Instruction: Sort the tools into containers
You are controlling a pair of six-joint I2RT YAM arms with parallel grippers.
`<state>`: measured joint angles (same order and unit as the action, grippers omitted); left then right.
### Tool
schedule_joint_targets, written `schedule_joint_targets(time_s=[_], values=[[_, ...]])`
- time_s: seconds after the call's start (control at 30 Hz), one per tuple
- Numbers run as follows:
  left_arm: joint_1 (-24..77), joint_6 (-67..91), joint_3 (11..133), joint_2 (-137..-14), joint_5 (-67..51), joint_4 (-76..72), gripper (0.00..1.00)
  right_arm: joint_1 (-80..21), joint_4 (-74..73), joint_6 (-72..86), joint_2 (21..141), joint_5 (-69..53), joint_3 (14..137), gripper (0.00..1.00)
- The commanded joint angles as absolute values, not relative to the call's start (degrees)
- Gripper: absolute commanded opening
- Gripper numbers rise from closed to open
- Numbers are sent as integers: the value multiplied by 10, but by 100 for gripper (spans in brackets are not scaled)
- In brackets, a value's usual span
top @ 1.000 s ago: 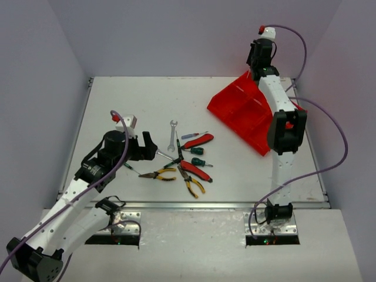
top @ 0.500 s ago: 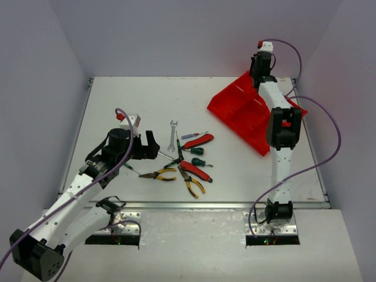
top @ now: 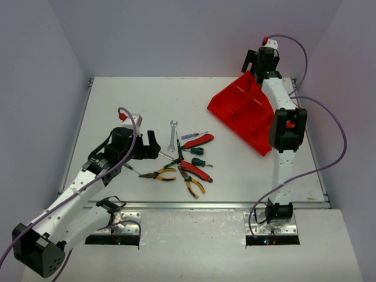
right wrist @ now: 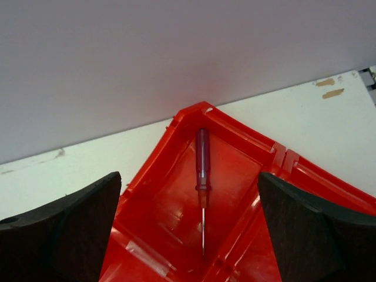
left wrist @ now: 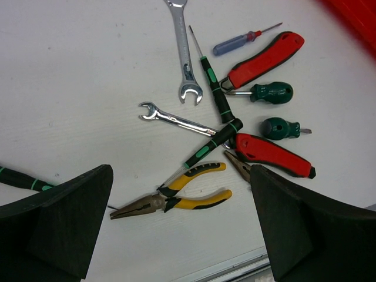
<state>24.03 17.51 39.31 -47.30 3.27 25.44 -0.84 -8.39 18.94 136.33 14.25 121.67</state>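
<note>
The tools lie in a heap at mid-table: two silver wrenches, yellow-handled pliers, red utility knives, stubby green screwdrivers and a slim blue/red screwdriver. My left gripper hangs open well above the table, touching nothing. The red tray stands tilted at the far right. My right gripper is open over its far corner compartment. Between its fingers, a slim purple-handled screwdriver lies loose in that compartment.
A second pair of yellow pliers lies nearest the front edge. A green-and-black handle pokes out beside my left finger. Grey walls close in the table on three sides. The right arm stretches over the tray's right side.
My right gripper has opened and let the slim screwdriver go into the tray's corner compartment. The left arm has crept slightly toward the heap, staying open.
</note>
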Motion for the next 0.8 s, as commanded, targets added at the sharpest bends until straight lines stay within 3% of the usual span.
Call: schedule_joint_targets(time_s=[0.0,0.17,0.23,0.33,0.4,0.67,0.77], values=[[245,196,425,-522,26,250,100,-7,-137,263,1183,121,1188,99],[245,202,458,-567,21,256,100,-22,-194,305,1017,39,1016,99],[245,189,488,-602,19,254,100,-23,-181,315,939,5,894,99],[245,148,575,-668,15,269,100,-23,-160,311,863,-44,770,99],[245,114,708,-794,57,330,100,-24,-156,308,813,-90,688,99],[249,-54,854,-1023,7,333,95,-23,-134,308,674,-150,574,99],[254,-106,892,-1079,-51,328,84,-23,-154,294,649,-184,570,99]])
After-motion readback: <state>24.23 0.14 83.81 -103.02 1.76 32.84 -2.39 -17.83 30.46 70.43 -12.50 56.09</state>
